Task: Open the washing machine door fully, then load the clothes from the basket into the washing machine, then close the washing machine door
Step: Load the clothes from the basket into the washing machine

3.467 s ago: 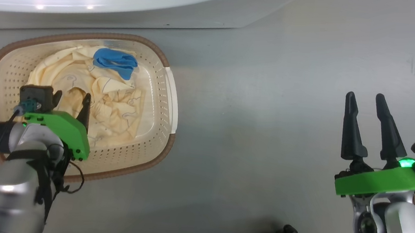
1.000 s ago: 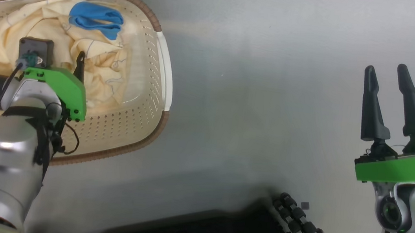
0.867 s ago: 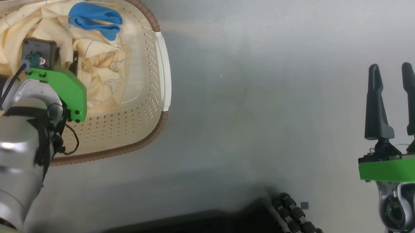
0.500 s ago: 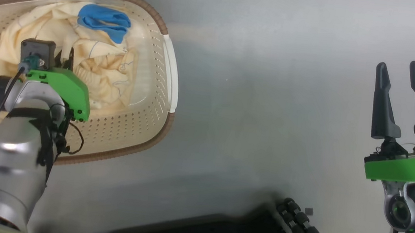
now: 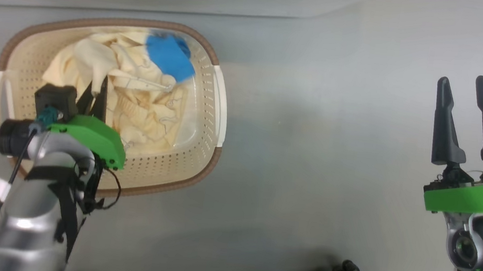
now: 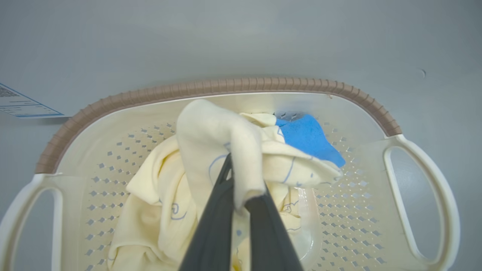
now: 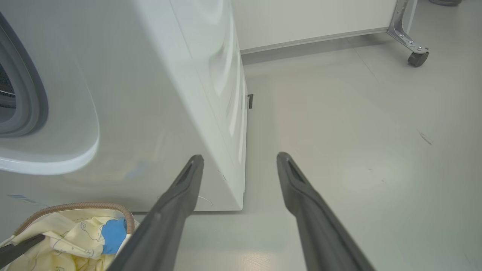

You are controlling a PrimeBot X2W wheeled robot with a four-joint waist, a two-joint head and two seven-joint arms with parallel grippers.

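The left fingers (image 6: 226, 177) are pinched shut on a raised fold of the clothes (image 5: 143, 109). Cream fabric is bunched over the 2 tips while the rest of the pile lies in the basket (image 5: 112, 23). Taking 1 fold rather than digging under the heap makes sense: soft cloth hangs together, so a pull there should drag much of the pile up with it. A blue cloth (image 5: 170, 57) lies at the far right of the pile, touching the cream fabric but outside the grip, so it may slide off.

The basket stands on the floor (image 5: 314, 140) at the left, just in front of the washing machine (image 7: 150, 94), which keeps the carry short. In the right wrist view the grey seal (image 7: 34, 98) of the opening is bare. From that I judge the door is already swung clear and loading is the step in hand. It is only just begun, since all the clothes I can see are in the basket.

The right fingers (image 5: 447, 133) stand wide apart and hold nothing, well off to the right above the floor, probably parked there to keep out of the lift's way. The next move calls for raising the fold high enough that trailing cloth clears the basket's rim.
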